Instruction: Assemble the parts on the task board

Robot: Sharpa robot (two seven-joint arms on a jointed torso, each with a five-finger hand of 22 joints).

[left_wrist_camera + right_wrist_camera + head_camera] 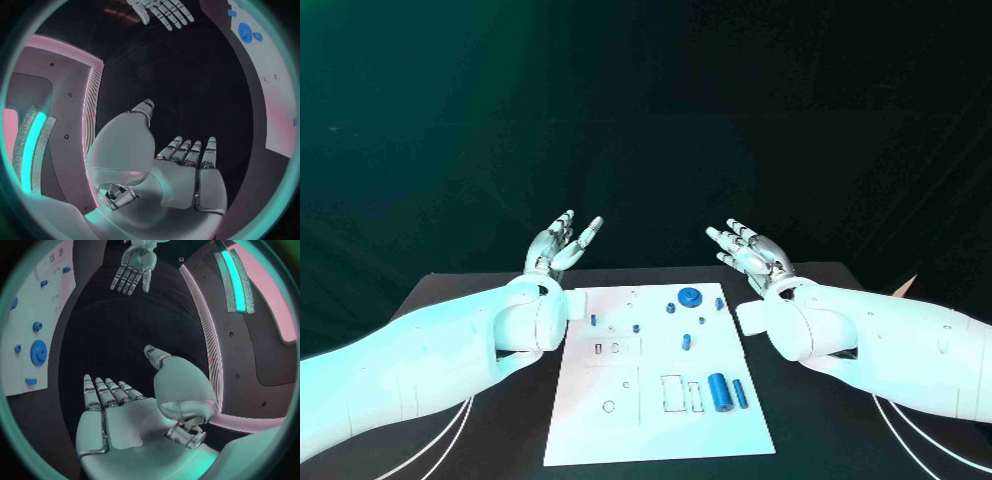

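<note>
Both silver many-fingered hands, left hand [561,245] and right hand [754,253], hovered empty, fingers spread | small blue parts [720,390] lay loose on white rectangular task board [589,435] | I judged: lower slowly, pinch one part squarely.

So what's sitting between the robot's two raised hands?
Nothing: in the head view the left hand and right hand face across bare dark space.
</note>
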